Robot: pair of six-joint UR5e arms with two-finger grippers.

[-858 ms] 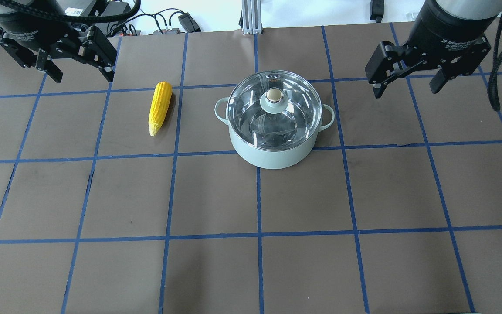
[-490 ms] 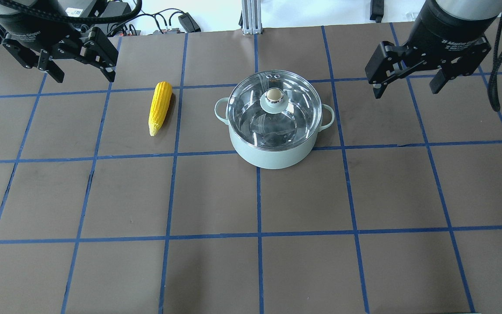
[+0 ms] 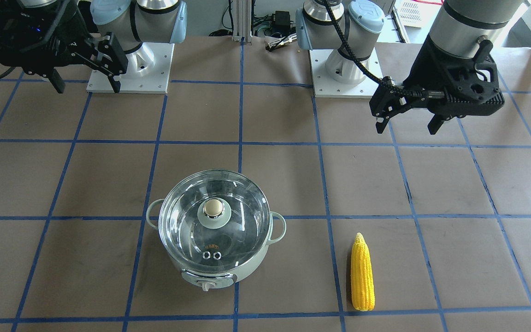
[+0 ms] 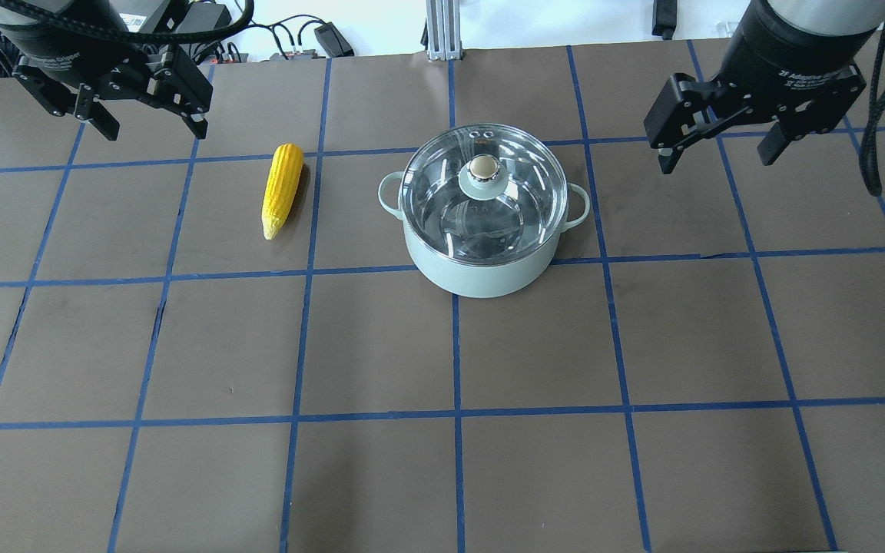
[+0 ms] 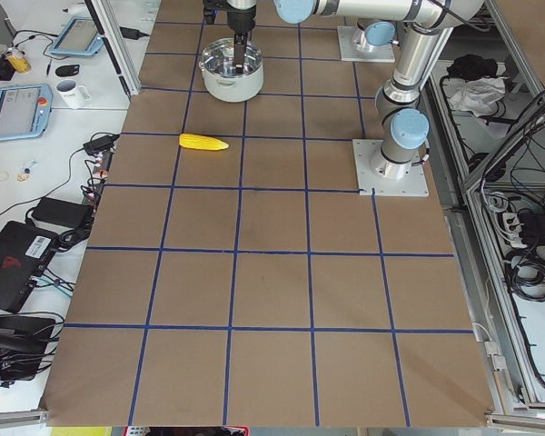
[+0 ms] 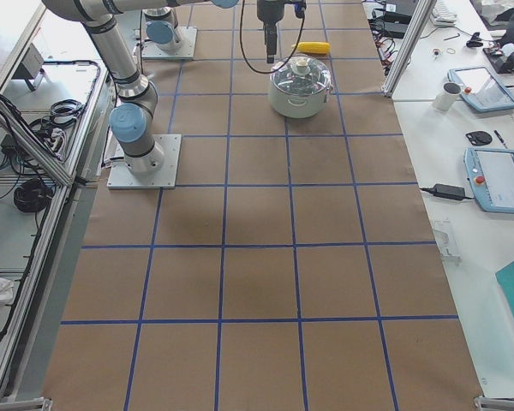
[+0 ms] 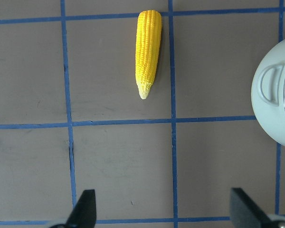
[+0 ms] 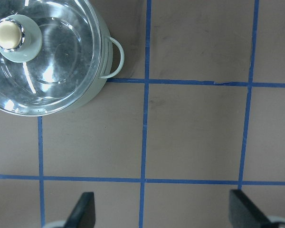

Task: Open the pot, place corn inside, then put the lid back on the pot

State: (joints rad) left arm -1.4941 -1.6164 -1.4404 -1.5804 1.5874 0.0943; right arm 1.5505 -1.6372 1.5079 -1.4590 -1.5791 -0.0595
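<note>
The mint-green pot (image 4: 481,278) stands at mid-table with the glass lid (image 4: 439,192) seated on it, knob (image 4: 482,167) up. The yellow corn (image 4: 281,190) lies flat to the pot's left, pointed tip toward the robot. My left gripper (image 4: 154,127) is open and empty, hovering behind and left of the corn. My right gripper (image 4: 715,160) is open and empty, hovering to the right of the pot. The left wrist view shows the corn (image 7: 147,52) and the pot's edge (image 7: 270,104). The right wrist view shows the lid (image 8: 52,61).
The table is brown paper with a blue tape grid (image 4: 458,415). The arm base plates (image 3: 129,74) sit on the robot's side. Cables and power bricks (image 4: 319,38) lie beyond the far edge. A bench with tablets (image 6: 497,175) and a mug runs along that side.
My left gripper has shifted slightly toward the table's far edge and a little to the right, still open. The right gripper, pot, lid and corn have not moved.
</note>
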